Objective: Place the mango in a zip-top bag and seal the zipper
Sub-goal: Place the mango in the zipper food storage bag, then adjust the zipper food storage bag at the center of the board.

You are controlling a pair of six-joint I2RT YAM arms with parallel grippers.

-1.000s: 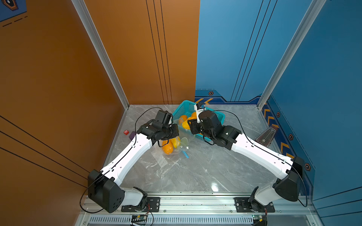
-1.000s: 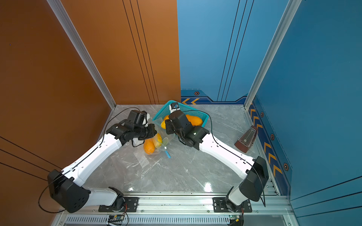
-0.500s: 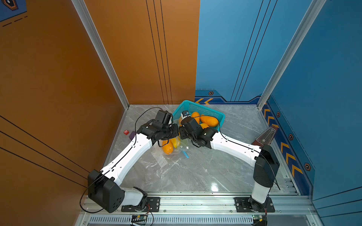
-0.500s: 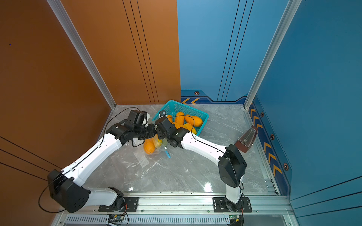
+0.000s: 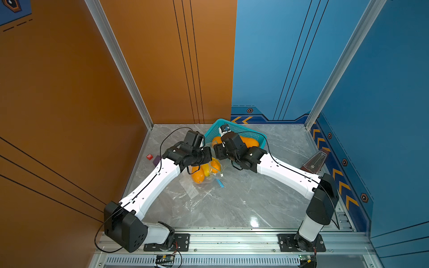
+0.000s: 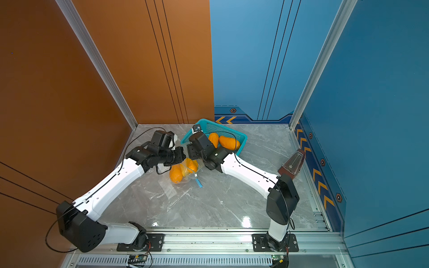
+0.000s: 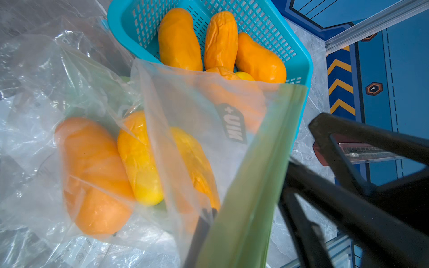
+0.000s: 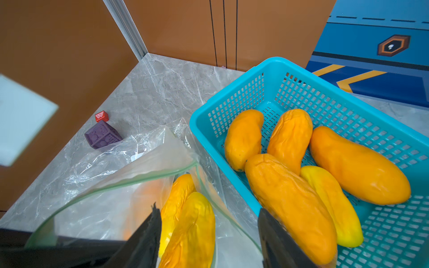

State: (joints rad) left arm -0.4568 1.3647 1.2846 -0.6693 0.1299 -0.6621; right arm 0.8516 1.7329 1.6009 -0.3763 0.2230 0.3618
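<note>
We found the bag (image 8: 104,208) lying on the table (image 5: 243,201) just in front of the basket (image 8: 229,92), which stood at the table's back edge near the middle. The left gripper (image 5: 207,156) was clenched on the bag's green zipper strip (image 7: 255,176) and held that edge up. In the right wrist view the mouth gaped wide. The right gripper (image 8: 207,208) hung over the mouth with its jaws apart. The mango (image 8: 190,234) lay between them inside the bag, and a clear gap showed on one side of it, so we judged it released. Through the film in the left wrist view we counted three mangoes in the bag, side by side and touching. Five more mangoes (image 8: 357,164) lay heaped in the basket. More clear film (image 5: 192,197) lay flat on the table in front of the bag, toward the front edge. A purple cube (image 8: 102,138) and a small red block (image 8: 101,116) sat close together near the table's left edge, well apart from the basket. A metronome (image 5: 316,161) stood at the right edge. We could not tell whether the bag's film touched the basket wall.
</note>
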